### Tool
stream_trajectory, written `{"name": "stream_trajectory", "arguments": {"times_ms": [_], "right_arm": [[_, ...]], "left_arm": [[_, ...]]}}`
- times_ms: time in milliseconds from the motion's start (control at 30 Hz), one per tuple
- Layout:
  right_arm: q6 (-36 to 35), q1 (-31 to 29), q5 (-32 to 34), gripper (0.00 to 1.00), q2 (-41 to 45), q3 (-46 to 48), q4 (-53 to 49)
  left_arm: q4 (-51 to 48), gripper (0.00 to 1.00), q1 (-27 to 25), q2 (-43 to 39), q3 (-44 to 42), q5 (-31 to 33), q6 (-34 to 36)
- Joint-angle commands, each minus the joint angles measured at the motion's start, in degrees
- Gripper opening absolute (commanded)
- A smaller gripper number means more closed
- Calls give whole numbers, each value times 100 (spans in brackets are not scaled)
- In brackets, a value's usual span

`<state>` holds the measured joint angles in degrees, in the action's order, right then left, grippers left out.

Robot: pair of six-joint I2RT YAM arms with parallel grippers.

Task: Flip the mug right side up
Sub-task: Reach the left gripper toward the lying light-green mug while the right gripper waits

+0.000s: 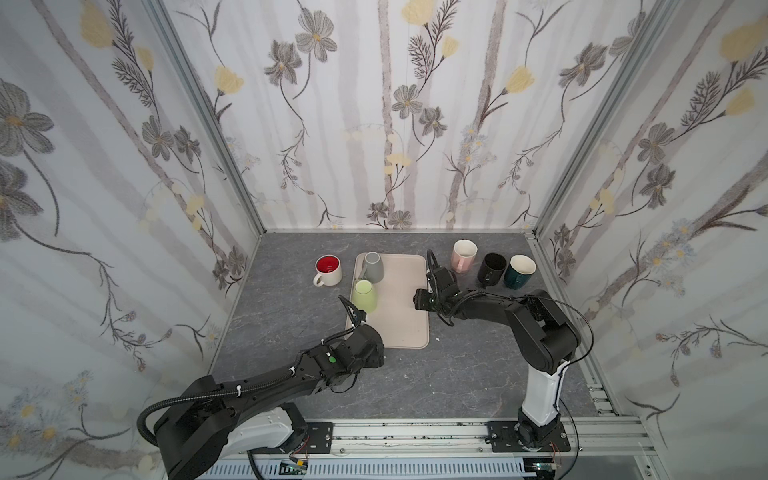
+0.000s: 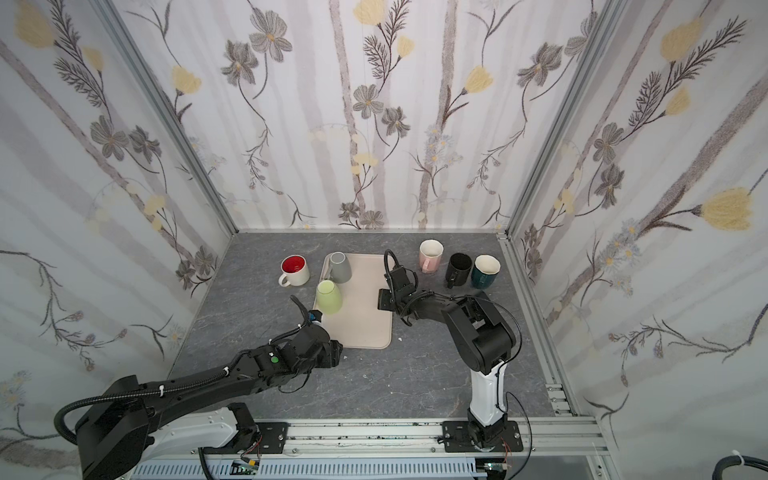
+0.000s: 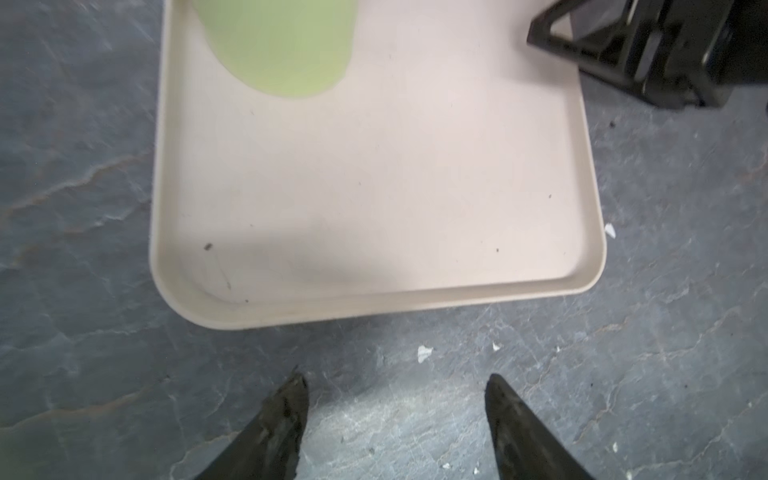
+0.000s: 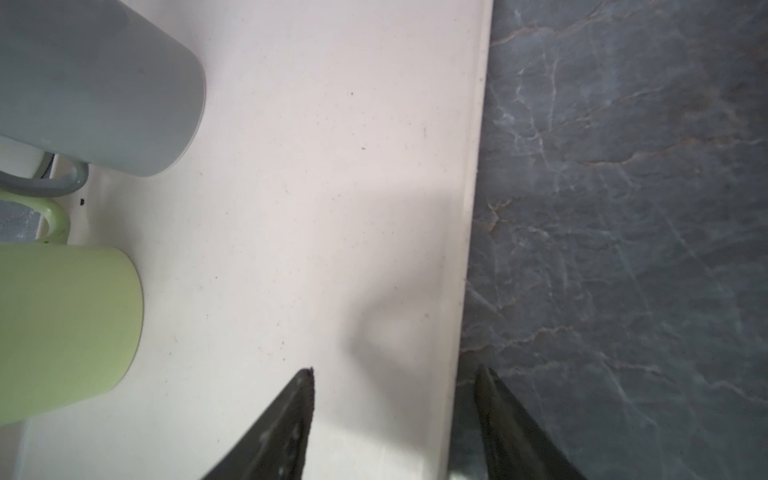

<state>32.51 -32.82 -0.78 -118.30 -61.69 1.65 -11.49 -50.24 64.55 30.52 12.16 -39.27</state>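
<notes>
Grey veined tabletop (image 1: 415, 382). Directly on it: beige tray (image 1: 405, 328), flat, near the middle. Just left of tray: white mug with red inside (image 1: 328, 270), mouth up. Right of tray's far corner, in a row: pink mug (image 1: 463, 256), black mug (image 1: 491, 269), teal mug (image 1: 519, 271), mouths up. By tray's near edge: small white chips (image 3: 424, 353).

tray (image 1: 405, 328): two mugs (image 1: 365, 296) on it | left: one mug (image 1: 328, 271) | right: three mugs (image 1: 492, 269)
</notes>
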Motion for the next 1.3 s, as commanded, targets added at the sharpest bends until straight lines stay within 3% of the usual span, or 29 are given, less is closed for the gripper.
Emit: {"name": "stream_trajectory", "arguments": {"times_ms": [0, 267, 500, 833, 1133, 1267], "right_arm": [[62, -4, -199, 70, 272, 178, -214], [393, -53, -512, 75, 1243, 1175, 289], [489, -358, -620, 76, 1751, 1792, 533], [643, -525, -555, 76, 2288, 2373, 648], [669, -526, -485, 76, 2488, 2597, 663], [660, -524, -474, 76, 2536, 2669, 661]], "left_arm": [[-190, 74, 356, -245, 20, 77, 184], [50, 77, 1679, -446, 434, -411, 742], [417, 81, 2519, 637, 1223, -911, 980], [588, 80, 2607, 2307, 2450, -1339, 1333], [269, 79, 2406, 3202, 3192, -1473, 1710], [443, 79, 2176, 3455, 3427, -1863, 2042]]}}
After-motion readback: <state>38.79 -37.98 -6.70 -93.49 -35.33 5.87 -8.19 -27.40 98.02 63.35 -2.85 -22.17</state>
